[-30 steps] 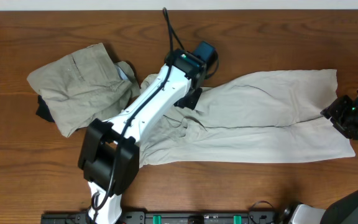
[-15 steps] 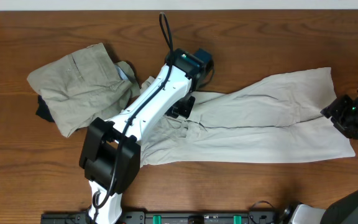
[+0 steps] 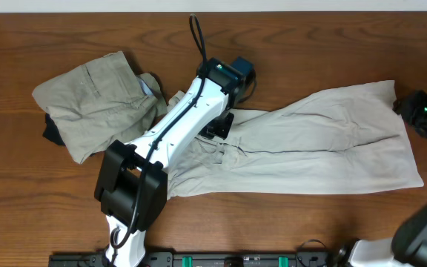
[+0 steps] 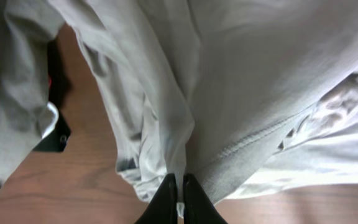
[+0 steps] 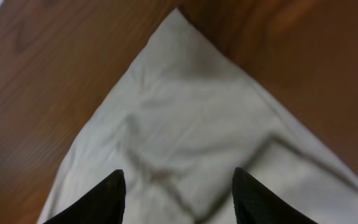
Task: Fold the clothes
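The clothes are a long pale cream garment (image 3: 325,141) spread across the table's middle and right, and a khaki-tan garment (image 3: 95,100) bunched at the back left. My left gripper (image 3: 217,130) is shut on a fold of the cream garment at its left, bunched end; in the left wrist view the fabric (image 4: 241,74) is pinched between the black fingertips (image 4: 179,186). My right gripper (image 3: 415,111) is at the garment's far right corner. Seen from the right wrist it (image 5: 178,177) stands open above that pointed corner (image 5: 185,124), nothing between the fingers (image 5: 107,196).
A dark item (image 3: 50,133) pokes out from under the khaki garment and shows at the left of the left wrist view (image 4: 55,118). The brown wooden table (image 3: 332,222) lies bare along the front. A black rail (image 3: 199,259) runs along the front edge.
The left gripper pulled the cream garment's bunched end slightly toward the front, and the right end barely moved. The right gripper moved from the garment's right hem to its far corner.
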You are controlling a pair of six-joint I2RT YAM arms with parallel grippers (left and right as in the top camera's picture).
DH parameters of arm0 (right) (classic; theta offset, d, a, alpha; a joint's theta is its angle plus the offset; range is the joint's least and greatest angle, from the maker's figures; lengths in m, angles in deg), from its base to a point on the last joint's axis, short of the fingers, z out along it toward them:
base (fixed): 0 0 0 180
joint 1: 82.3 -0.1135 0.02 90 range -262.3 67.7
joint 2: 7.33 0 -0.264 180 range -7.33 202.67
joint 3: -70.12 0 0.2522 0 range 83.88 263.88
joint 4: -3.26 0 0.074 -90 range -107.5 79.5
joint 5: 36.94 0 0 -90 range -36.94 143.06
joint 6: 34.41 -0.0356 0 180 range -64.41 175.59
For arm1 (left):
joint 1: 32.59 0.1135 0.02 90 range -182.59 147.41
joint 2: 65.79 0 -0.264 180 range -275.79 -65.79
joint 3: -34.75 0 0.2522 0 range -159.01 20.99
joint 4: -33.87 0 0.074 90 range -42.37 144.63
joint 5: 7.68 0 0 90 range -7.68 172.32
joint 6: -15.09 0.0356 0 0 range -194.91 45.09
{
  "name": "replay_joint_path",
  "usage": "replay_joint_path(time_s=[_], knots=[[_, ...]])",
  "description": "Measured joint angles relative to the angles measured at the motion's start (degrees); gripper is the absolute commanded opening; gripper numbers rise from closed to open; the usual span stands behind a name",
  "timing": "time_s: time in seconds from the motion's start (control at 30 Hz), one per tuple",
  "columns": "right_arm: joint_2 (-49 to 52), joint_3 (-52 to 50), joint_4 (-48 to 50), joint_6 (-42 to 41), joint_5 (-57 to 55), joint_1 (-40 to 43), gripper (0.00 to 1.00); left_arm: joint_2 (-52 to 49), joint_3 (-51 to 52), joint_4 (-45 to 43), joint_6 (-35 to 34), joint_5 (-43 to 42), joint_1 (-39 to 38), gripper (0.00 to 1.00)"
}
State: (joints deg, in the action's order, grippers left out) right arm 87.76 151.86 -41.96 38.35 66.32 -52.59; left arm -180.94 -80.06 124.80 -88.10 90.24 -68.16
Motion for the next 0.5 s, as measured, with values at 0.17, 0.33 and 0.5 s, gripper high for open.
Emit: replay_joint_path(time_s=[0.17, 0.33, 0.5], knots=[[9.7, 0.9, 10.2, 0.2, 0.2, 0.0, 0.56, 0.0, 0.0, -2.0, -0.1, 0.0, 0.0, 0.06], [17.4, 4.4, 17.2, 0.6, 0.6, 0.0, 0.56, 0.0, 0.0, -2.7, -0.1, 0.0, 0.0, 0.06], [22.3, 5.5, 24.3, 1.1, 2.7, 0.0, 0.52, 0.0, 0.0, -2.9, -0.1, 0.0, 0.0, 0.06]])
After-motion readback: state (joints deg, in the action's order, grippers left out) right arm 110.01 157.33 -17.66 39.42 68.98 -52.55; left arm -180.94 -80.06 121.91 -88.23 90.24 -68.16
